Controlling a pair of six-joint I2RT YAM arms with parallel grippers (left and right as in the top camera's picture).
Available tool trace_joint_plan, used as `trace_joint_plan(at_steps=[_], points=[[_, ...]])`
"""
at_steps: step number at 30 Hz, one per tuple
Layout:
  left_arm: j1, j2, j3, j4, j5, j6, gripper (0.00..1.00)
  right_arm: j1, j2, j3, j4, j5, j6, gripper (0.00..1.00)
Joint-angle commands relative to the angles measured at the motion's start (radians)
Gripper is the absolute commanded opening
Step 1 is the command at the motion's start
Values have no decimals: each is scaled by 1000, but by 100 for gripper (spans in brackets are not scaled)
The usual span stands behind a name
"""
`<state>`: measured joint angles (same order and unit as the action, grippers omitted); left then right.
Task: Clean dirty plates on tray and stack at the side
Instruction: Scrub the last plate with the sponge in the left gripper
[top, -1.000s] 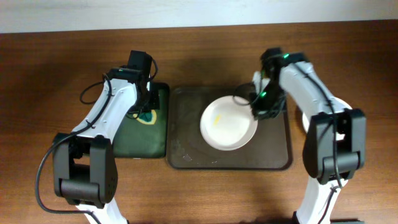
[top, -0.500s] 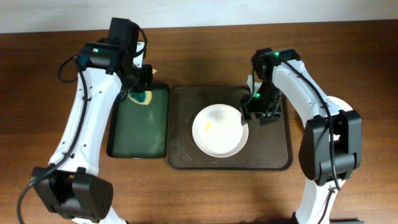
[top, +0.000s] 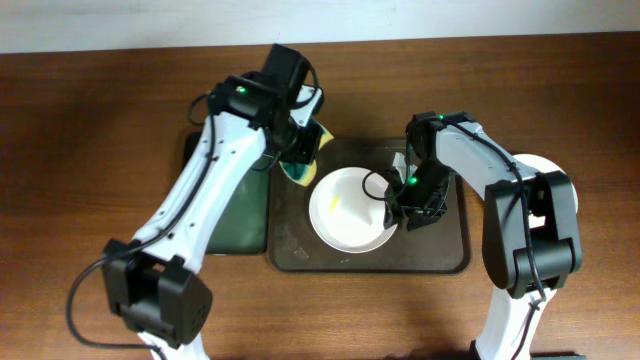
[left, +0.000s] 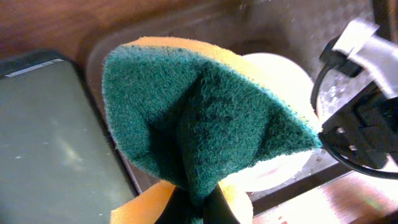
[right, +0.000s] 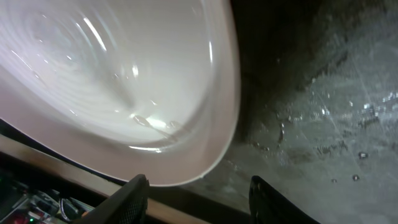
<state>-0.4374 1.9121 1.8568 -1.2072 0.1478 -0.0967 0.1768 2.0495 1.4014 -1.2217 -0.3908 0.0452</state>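
The left fingers (left: 217, 213) are pressed together on a folded green-and-yellow sponge (top: 303, 160), holding it over the far left corner of the brown tray (top: 300, 255), just beside the white plate (top: 345, 212) lying in that tray. The right fingers (right: 134, 196) stand spread at this plate's right edge, its rim just ahead of their gap. A second plate (top: 537, 165) rests on the worktop (top: 80, 150) right of the tray, partly hidden by the arm.

One plate (top: 345, 215) sits in the tray (top: 300, 255), a bit left of middle. Narrower tray (top: 235, 225) is just left of the tray, sponge (top: 303, 152) over its back-left corner, another plate (top: 540, 163) off its right.
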Motion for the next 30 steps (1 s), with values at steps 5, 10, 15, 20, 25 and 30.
trace_joint_plan(at_steps=[5, 10, 15, 20, 25, 30], points=[[-42, 111, 10, 25, 18, -8, 0, -69, -60, -19, 37, -25, 19, 50], [-71, 167, 9, 27, 17, -8, 0, -98, -60, -47, 116, -48, 8, 43], [-97, 229, 9, 40, 16, -8, 0, -99, -60, -77, 115, -125, -41, 32], [-108, 275, 9, 45, 17, -11, 0, -99, -60, -124, 144, -125, -37, 32], [-113, 298, 9, 73, 13, -11, 0, -99, -60, -151, 202, -126, -3, 8], [-113, 298, 8, 74, 13, -11, 0, -99, -60, -151, 217, -125, 16, 8]])
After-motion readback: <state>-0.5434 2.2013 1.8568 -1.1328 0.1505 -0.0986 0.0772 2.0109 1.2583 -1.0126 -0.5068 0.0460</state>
